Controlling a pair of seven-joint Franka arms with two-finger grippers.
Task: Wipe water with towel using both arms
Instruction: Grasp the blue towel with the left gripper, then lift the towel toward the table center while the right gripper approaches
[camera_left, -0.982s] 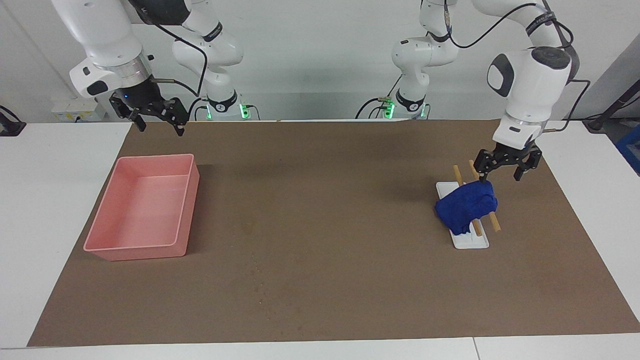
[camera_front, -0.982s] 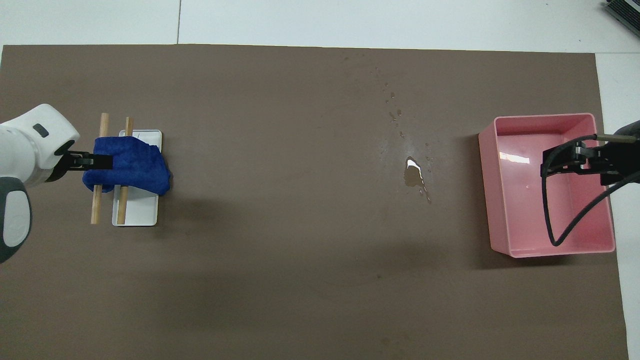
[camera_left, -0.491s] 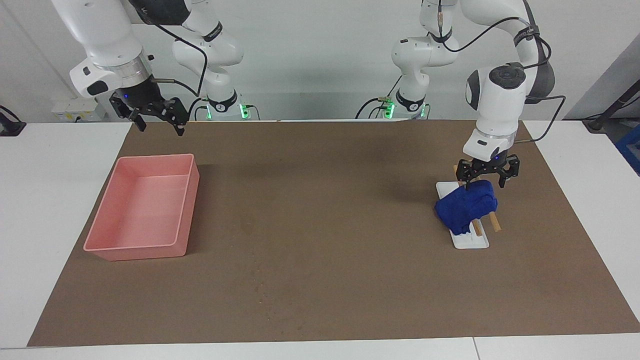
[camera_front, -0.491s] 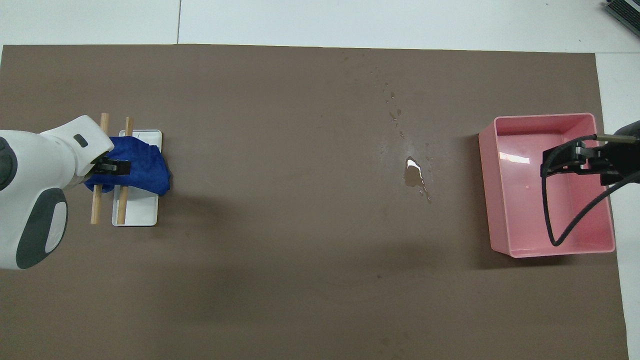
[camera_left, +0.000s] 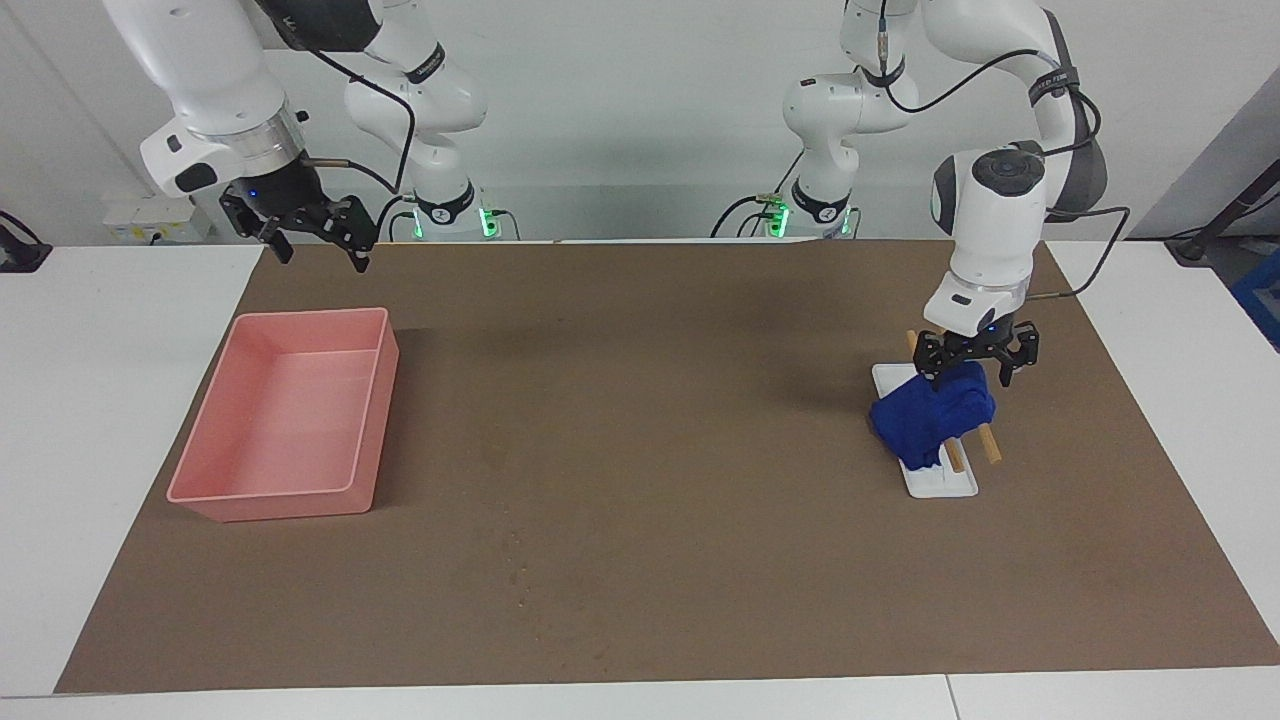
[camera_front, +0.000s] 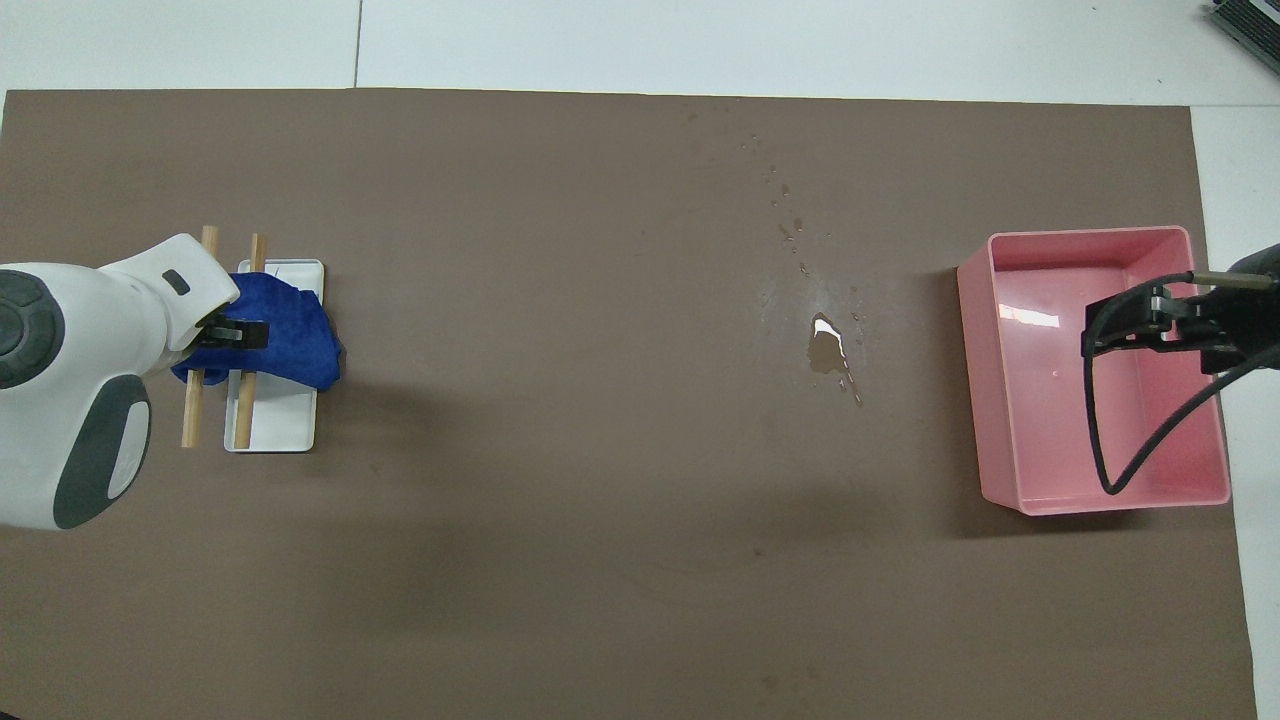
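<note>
Nearest the robots, we find the right gripper (camera_left: 313, 243) hanging in the air over the pink tub (camera_left: 205, 497) at the right arm's end of the brown mat (camera_left: 650, 560), its fingers spread and holding nothing; this arm waits. At the left arm's end we see the left gripper (camera_left: 976, 367) lowered onto the towel (camera_left: 925, 420), its fingers spread to either side of the cloth's upper fold. The towel is draped over two wooden sticks (camera_left: 990, 447) held up above a small white tray (camera_left: 950, 485). Farther out, between tray and tub and closer to the tub, the water (camera_front: 826, 350) sits as a small puddle; a trail of droplets (camera_front: 785, 215) runs still farther from the robots.
</note>
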